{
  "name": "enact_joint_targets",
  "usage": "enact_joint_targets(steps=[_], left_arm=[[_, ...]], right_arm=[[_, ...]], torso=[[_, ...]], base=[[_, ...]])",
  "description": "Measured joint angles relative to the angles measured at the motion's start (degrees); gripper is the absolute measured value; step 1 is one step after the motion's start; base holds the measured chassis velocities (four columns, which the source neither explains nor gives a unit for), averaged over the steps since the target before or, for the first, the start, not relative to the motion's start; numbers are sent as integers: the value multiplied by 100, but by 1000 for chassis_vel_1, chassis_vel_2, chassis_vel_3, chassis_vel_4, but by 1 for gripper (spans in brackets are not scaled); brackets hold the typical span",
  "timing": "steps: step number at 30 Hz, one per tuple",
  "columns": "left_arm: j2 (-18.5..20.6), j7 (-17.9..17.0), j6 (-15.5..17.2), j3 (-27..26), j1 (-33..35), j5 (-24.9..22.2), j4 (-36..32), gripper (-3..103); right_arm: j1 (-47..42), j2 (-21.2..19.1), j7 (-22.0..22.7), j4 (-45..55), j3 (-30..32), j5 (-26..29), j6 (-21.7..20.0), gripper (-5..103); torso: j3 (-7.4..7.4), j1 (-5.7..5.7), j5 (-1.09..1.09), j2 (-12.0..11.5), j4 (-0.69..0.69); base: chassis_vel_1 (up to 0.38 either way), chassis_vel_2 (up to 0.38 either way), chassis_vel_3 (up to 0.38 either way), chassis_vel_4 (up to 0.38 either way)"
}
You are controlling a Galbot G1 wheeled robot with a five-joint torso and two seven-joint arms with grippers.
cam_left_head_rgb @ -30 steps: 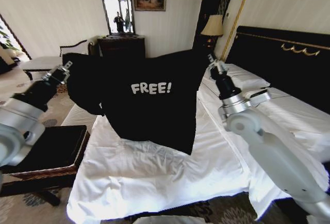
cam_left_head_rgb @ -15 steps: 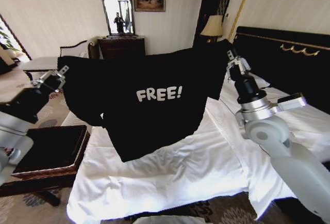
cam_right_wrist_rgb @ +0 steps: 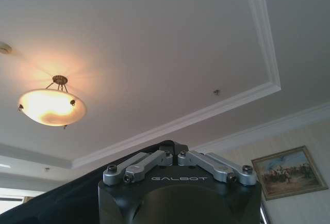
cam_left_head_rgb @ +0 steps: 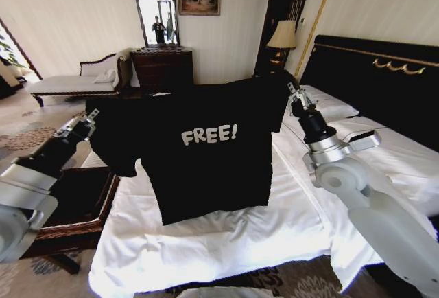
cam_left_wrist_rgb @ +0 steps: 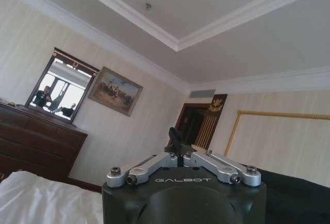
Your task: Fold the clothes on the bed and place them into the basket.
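You have the black T-shirt stretched in the air above the bed, its "FREE!" side facing you, with your left hand pinched shut on one sleeve and your right hand clamped on the opposite shoulder.

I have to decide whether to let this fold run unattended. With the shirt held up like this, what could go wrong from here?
1. Each claw, left and right, pinches only a small bit of the shirt; one may slip out and the shirt would drop.
2. The left sleeve droops folded over, so it may land creased on the bed.
3. The basket sits beside the left arm; a low swing could hit it.
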Motion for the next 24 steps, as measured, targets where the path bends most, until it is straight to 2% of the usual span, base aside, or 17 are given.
enact_joint_targets(steps=[1, 3, 5, 7, 9, 11, 12, 14, 15, 16, 17, 19, 20, 22, 24], left_arm=[[134, -38, 0, 30, -95, -49, 111, 0], [675, -159, -2, 209, -586, -249, 512, 0], [820, -200, -2, 292, -777, -303, 616, 0], [1393, -378, -35, 744, -1672, -528, 1002, 0], [1764, -541, -69, 1046, -2337, -806, 1293, 0], [1864, -578, -82, 1104, -2516, -917, 1364, 0], [2130, -657, -109, 1152, -2866, -1209, 1502, 0], [2201, -669, -116, 1117, -2914, -1284, 1511, 0], [2298, -679, -119, 895, -2910, -1441, 1444, 0], [2305, -685, -121, 600, -2796, -1526, 1300, 0], [2214, -651, -127, 162, -2484, -1571, 1022, 0], [1957, -648, -105, -100, -2054, -1575, 673, 0], [1957, -648, -105, -100, -2054, -1575, 673, 0], [1467, -668, -59, -182, -1672, -1570, 237, 0], [1145, -694, -23, -81, -1510, -1488, -33, 0]], right_arm=[[220, 0, 70, -140, -175, -1, -5, 0], [1170, -45, 100, -756, -884, 177, -18, 0], [1417, -46, 33, -914, -1058, 242, -18, 0], [2501, 97, -154, -1438, -1697, 467, -17, 0], [3167, 255, -151, -1659, -1950, 591, -15, 0], [3275, 285, -140, -1684, -1977, 613, -16, 0], [3473, 322, -76, -1655, -1964, 672, -41, 0], [3473, 313, -63, -1610, -1925, 683, -53, 0], [3365, 243, -46, -1435, -1744, 693, -84, 0], [3178, 177, -43, -1260, -1583, 690, -101, 0], [2766, 61, -36, -969, -1314, 653, -125, 0], [2075, -142, -33, -525, -923, 546, -158, 0], [2075, -142, -33, -525, -923, 546, -158, 0], [1096, -382, -37, 92, -204, 395, -164, 0], [129, -504, -42, 567, 551, 316, -162, 0]], torso=[[0, 0, 0, 0, 0], [1, 1, -1, 0, 3], [1, 1, -1, -1, 2], [2, 3, 4, -2, -2], [2, 4, -4, -2, 1], [2, 4, -2, -2, 1], [2, 5, -1, -2, 4], [2, 5, -1, -2, 3], [2, 5, -4, -2, 2], [0, 4, -3, -1, -1], [-1, 2, 6, -1, 2], [-1, -2, 7, 0, 4], [-1, -2, 7, 0, 4], [-1, -1, 0, 0, -1], [-2, -1, -3, 1, -3]], base=[[0, 0, 0, 0], [0, 0, 0, 0], [0, 0, 0, 0], [0, 0, 0, 0], [0, 0, 0, 0], [0, 0, 0, 0], [0, 0, 0, 0], [0, 0, 0, 0], [0, 0, 0, 0], [0, 0, 0, 0], [0, 0, 0, 0], [0, 0, 0, 0], [0, 0, 0, 0], [0, 0, 0, 0], [0, 0, 0, 0]])
